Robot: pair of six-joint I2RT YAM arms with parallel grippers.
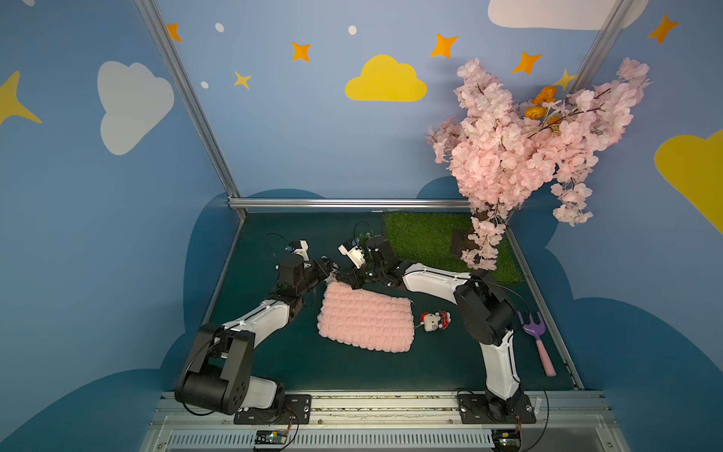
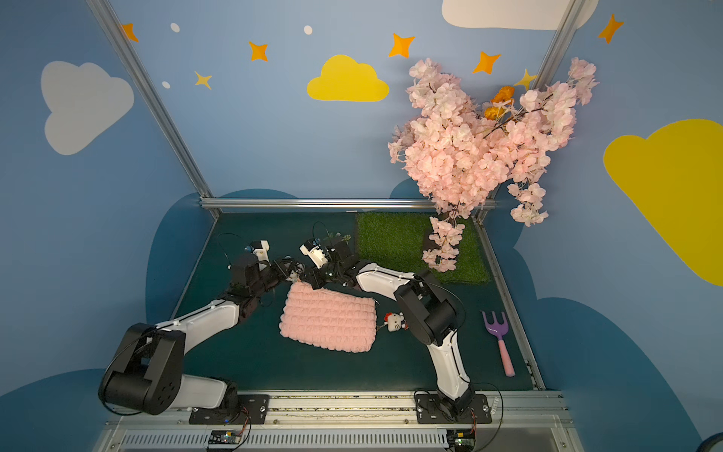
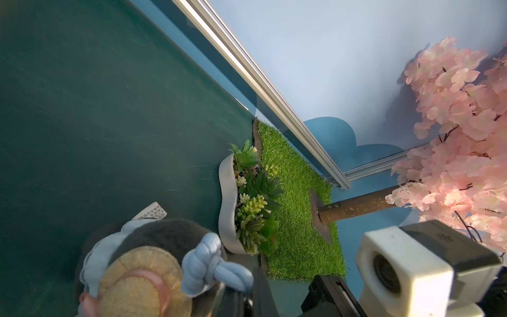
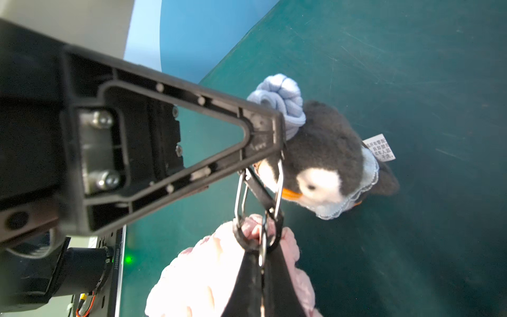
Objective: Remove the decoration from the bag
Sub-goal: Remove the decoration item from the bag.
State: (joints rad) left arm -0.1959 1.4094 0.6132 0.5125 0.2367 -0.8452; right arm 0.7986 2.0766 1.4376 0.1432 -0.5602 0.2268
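On the dark green table (image 1: 274, 352), the decoration (image 1: 433, 321) lies chained to the right end of the bag (image 1: 365, 321). At the bag's far left corner the right gripper (image 4: 260, 248) pinches a metal clip (image 4: 240, 192) low down; the left gripper (image 4: 277, 137) clamps its top, beside a penguin plush (image 4: 329, 153).

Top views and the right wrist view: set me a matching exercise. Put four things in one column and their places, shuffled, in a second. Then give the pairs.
Things:
1. cat charm
2. penguin plush
3. toy garden fork
4. blossom tree

Places:
A. stands on the grass mat
B. beside a carabiner at the far corner of the pink bag
C. lies by the right side rail
D. lies at the bag's end nearer the right arm

Pairs: 1-D, 2-B, 3-C, 4-A.
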